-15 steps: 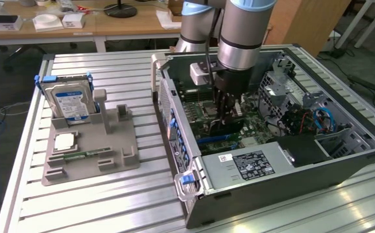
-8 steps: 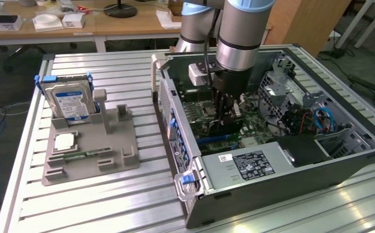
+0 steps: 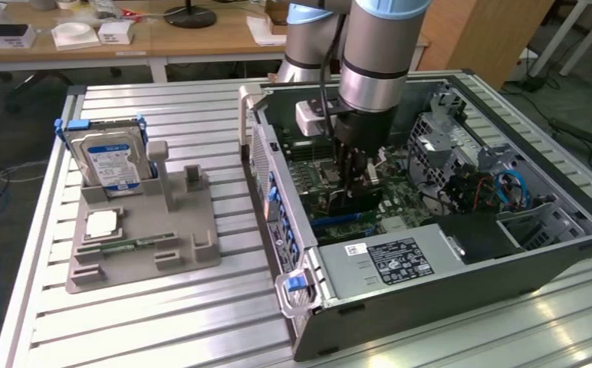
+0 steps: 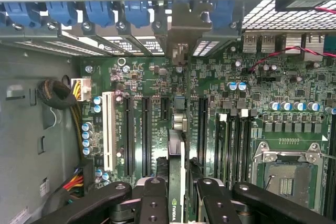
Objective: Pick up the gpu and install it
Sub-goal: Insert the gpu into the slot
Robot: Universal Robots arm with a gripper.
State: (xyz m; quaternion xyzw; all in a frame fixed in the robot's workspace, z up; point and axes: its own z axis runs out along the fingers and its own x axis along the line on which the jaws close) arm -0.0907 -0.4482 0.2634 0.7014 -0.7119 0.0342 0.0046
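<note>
My gripper [image 3: 351, 184] reaches down into the open computer case [image 3: 429, 268] and is shut on the gpu [image 3: 345, 205], a thin dark card held on edge over the green motherboard [image 3: 399, 207]. In the wrist view the gpu [image 4: 175, 156] runs edge-on between my black fingers [image 4: 153, 195], and my gripper [image 4: 178, 187] clamps its two faces. Its silver bracket [image 4: 179, 22] stands against the case's rear slot openings. The card lines up among the black expansion slots [image 4: 147, 129]; whether it sits fully in one I cannot tell.
A white slot [image 4: 108, 129], memory slots [image 4: 231, 140] and the bare processor socket [image 4: 286, 174] lie around the card. Outside the case, a grey holder [image 3: 143, 230] carries a silver hard drive [image 3: 110, 159] and a small green memory stick [image 3: 122, 247]. The power supply [image 3: 409, 261] fills the case's near end.
</note>
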